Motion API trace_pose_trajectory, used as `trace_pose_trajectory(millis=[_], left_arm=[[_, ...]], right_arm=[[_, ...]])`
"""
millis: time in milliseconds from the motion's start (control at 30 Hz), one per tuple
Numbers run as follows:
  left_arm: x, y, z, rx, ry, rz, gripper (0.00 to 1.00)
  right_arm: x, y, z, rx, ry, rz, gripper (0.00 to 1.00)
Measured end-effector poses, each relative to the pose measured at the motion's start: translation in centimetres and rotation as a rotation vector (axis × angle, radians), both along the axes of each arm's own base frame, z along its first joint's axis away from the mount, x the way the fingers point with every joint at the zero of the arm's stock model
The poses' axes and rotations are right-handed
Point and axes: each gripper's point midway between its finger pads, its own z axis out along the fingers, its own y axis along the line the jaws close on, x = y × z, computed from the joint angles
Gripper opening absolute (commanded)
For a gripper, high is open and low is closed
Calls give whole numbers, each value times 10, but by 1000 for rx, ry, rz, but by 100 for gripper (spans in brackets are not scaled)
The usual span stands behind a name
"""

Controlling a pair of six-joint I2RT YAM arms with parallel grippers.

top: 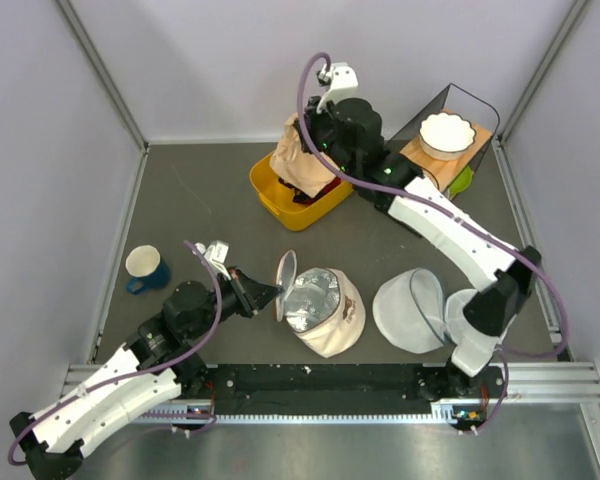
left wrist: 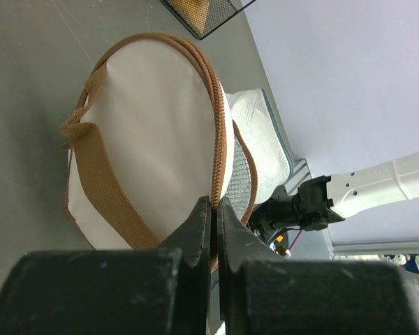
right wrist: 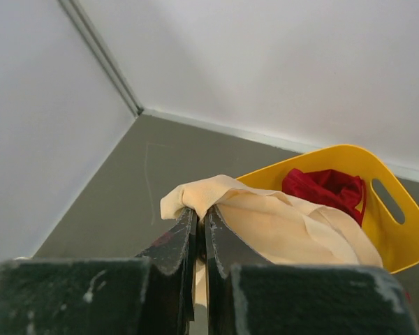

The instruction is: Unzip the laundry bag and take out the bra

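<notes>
Laundry bag (top: 325,315): near edge, mid-counter, lid open.
Left pincer (left wrist: 214,204): clamped on zipper rim (left wrist: 220,139).
Right pincer (right wrist: 200,211): clamped on beige bra (right wrist: 279,223) above yellow bin (right wrist: 398,237).
Risk: thin pinch; bra may slip.

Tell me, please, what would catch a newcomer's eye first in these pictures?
The right gripper holds a peach garment over the yellow tub at the back of the table. Near the front, the laundry bag lies open, silvery lining showing, its lid pinched by the left gripper.
</notes>
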Motion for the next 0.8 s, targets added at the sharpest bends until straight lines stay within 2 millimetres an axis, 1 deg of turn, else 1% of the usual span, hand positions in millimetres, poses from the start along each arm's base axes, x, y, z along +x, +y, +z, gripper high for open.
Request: trace_pose_trajectory(millis=[100,167,267,300,400,433,467,500,533,567,600,633,700,733,800], left_arm=[[-1,1,-3,9,8,2,0],[0,4,-5,17,13,13,0],[1,9,-6,22,10,38,0],[1,12,-6,27,12,49,0],[2,16,-5,42,19,69,0],[3,17,-5,45,20,75,0],[3,18,-5,47,21,78,0],[3,18,-6,50,24,79,0],[3,19,-7,54,26,80,0],[2,19,-8,58,30,80,0],[3,19,-8,60,32,81,0],[2,19,-9,61,33,81,0],[3,19,-8,60,32,82,0],[3,19,-9,60,32,82,0],[3,19,-9,62,34,82,0]], right_arm=[[28,7,-22,-6,32,-7,0],[47,14,-45,-13,67,0,0],[65,25,-89,-28,145,17,0],[71,29,-107,-36,177,23,0],[80,44,-156,-61,260,55,0],[81,47,-169,-71,280,64,0],[82,51,-185,-84,308,73,5],[83,55,-202,-95,334,80,14],[83,56,-213,-103,353,85,40],[82,58,-226,-115,379,88,50],[81,58,-236,-125,400,90,57],[80,59,-242,-129,415,92,67],[78,58,-248,-141,436,99,74],[78,58,-249,-142,436,101,80],[78,58,-244,-139,428,108,84]])
